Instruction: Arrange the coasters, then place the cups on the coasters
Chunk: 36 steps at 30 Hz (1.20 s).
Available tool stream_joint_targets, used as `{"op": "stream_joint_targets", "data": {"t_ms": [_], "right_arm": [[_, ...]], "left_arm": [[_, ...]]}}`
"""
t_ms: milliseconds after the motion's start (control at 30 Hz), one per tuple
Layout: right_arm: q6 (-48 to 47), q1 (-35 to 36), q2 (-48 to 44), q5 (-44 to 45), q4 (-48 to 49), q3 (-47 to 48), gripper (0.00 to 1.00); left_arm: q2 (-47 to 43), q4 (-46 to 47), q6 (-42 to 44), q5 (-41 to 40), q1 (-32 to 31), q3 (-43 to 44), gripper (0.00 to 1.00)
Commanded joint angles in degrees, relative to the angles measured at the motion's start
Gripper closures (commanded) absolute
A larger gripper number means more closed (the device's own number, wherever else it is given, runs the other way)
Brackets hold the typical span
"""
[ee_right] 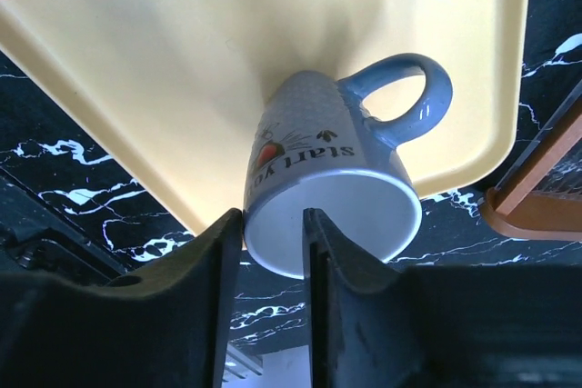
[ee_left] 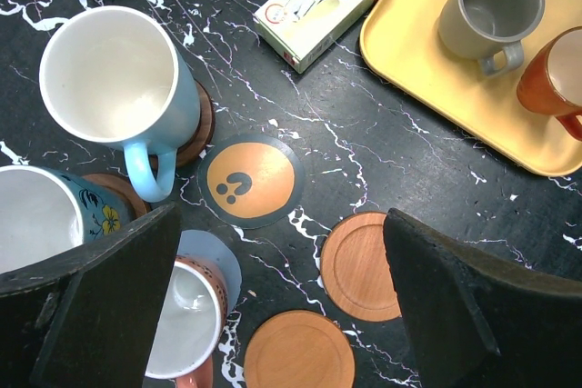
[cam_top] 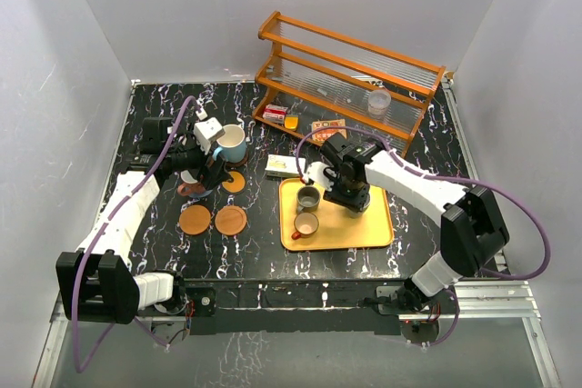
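Observation:
In the left wrist view my left gripper [ee_left: 282,302] hangs open and empty above two plain wooden coasters [ee_left: 364,265] [ee_left: 298,352]. Beside them lie an orange printed coaster [ee_left: 250,179] and a blue-grey coaster [ee_left: 214,256] bearing a brownish cup [ee_left: 182,324]. A light blue cup [ee_left: 114,74] and a teal flowered cup [ee_left: 36,215] each stand on a dark brown coaster. On the yellow tray [cam_top: 364,229] stand a grey cup [cam_top: 308,199] and an orange-brown cup [cam_top: 306,223]. My right gripper [ee_right: 273,243] straddles the rim of a blue cup [ee_right: 336,152] on the tray, one finger inside, one outside, jaws apart.
A wooden rack [cam_top: 346,70] at the back holds a clear plastic cup [cam_top: 379,100], with small packets under it. A small white box [cam_top: 285,165] lies between the coasters and the tray. White walls close in the dark marbled table.

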Motion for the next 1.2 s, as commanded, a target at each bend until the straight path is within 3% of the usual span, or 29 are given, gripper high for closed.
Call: {"op": "stream_joint_targets", "data": {"t_ms": [0, 167, 267, 567, 967, 1167], "right_arm": [[1.4, -0.02, -4.93, 0.12, 2.65, 1.9, 0.66], [5.72, -2.48, -9.97, -0.81, 4.59, 2.41, 0.6], [7.91, -7.78, -11.64, -2.74, 6.25, 2.13, 0.58], [15.36, -18.43, -7.16, -5.19, 8.69, -1.24, 0.55], [17.71, -20.11, -4.66, -9.85, 10.28, -2.84, 0.55], [17.98, -20.21, -2.16, -10.7, 11.05, -3.28, 0.66]], "left_arm": [[-1.68, 0.03, -0.11, 1.0, -0.3, -0.32, 0.08], [-1.72, 0.22, -1.41, -0.18, -0.3, 0.0, 0.07], [-1.15, -0.94, -1.3, -0.11, -0.3, 0.59, 0.07], [-1.27, -1.76, 1.46, 0.94, -0.3, 0.75, 0.07], [-1.71, -0.75, 1.29, 0.7, -0.3, -0.42, 0.07], [-1.8, -0.62, 1.6, 0.26, -0.34, -0.34, 0.06]]}}
